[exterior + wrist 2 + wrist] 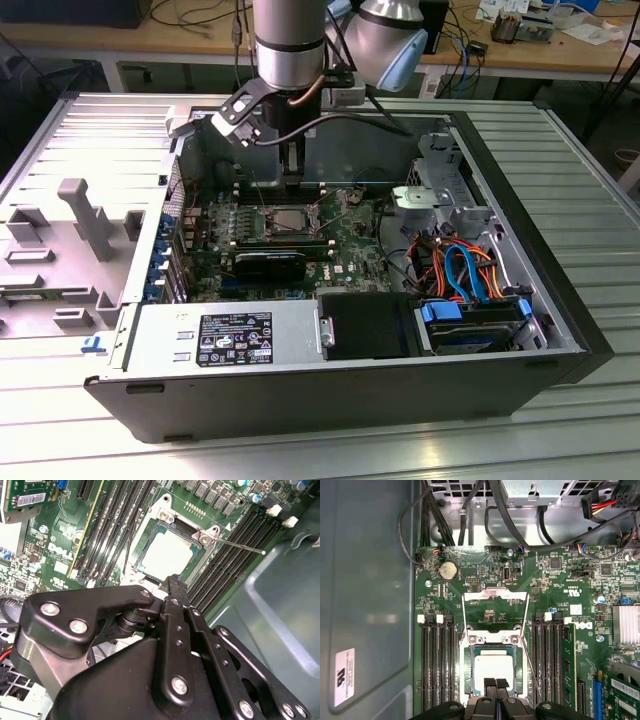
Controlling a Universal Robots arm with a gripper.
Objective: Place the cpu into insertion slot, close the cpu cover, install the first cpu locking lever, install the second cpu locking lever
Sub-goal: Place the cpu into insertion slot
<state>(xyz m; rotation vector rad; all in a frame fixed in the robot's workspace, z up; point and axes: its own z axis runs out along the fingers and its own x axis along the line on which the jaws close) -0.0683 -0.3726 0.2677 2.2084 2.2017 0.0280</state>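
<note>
Nearest to me, low in the exterior view, is the silver power supply box (225,340). Past it lies a black card (270,265). Then, in the middle of the picture, I see the cpu (290,222).

The cpu sits flat inside the insertion slot (469,656), so I think the first job is done. The cpu cover (495,595) is flipped open and lies back on the green board, not over the chip. One thin locking lever (235,546) sticks out loose to the side. So the cover and both levers are left to do.

My gripper (495,684) hangs just above the cpu. Its fingers (490,684) are pressed together and hold nothing.

There is not much room. Long black memory slots (437,660) run close on both sides of the insertion slot. The loose lever pokes out over one set of them. Blue and orange cables (460,265) bunch up on the exterior view's right, well apart from the gripper. The grey case wall (390,150) stands just behind. Straight up is open.
</note>
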